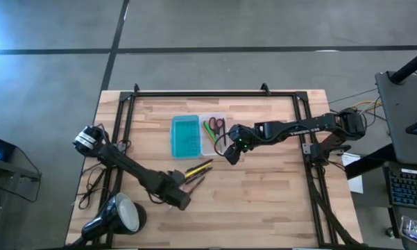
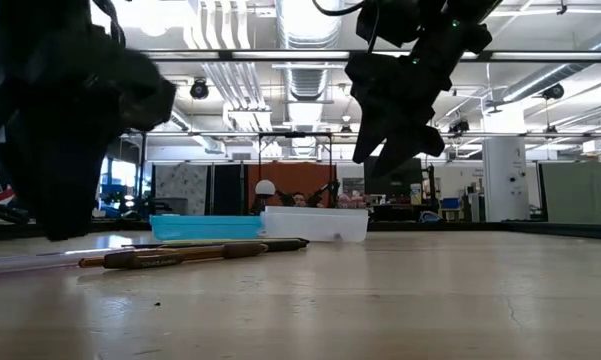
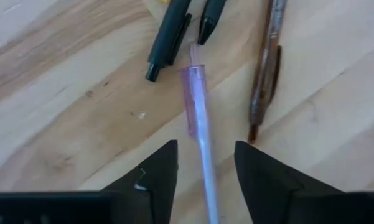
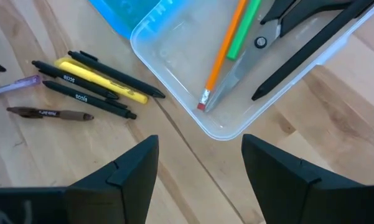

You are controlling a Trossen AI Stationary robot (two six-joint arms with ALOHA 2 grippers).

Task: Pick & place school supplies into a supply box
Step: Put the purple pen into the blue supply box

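The supply box lies open at the table's far middle, with a turquoise half (image 1: 185, 135) and a clear half (image 1: 213, 132). In the clear half lie the red-handled scissors (image 1: 216, 125), a green marker (image 4: 246, 28) and an orange pencil (image 4: 223, 53). Several pens (image 1: 198, 170) lie on the table nearer the front: black ones, a yellow one (image 4: 102, 79), a brown one (image 3: 264, 68) and a pinkish one (image 3: 198, 124). My left gripper (image 3: 205, 149) points down, open, one finger on either side of the pinkish pen. My right gripper (image 1: 232, 153) hovers open by the clear half's near end.
A black-and-white desk lamp (image 1: 118, 215) stands at the table's near left corner, close to my left arm. A black frame (image 1: 194, 92) runs round the table's edges. Bare wood stretches over the near right part of the table (image 1: 264, 201).
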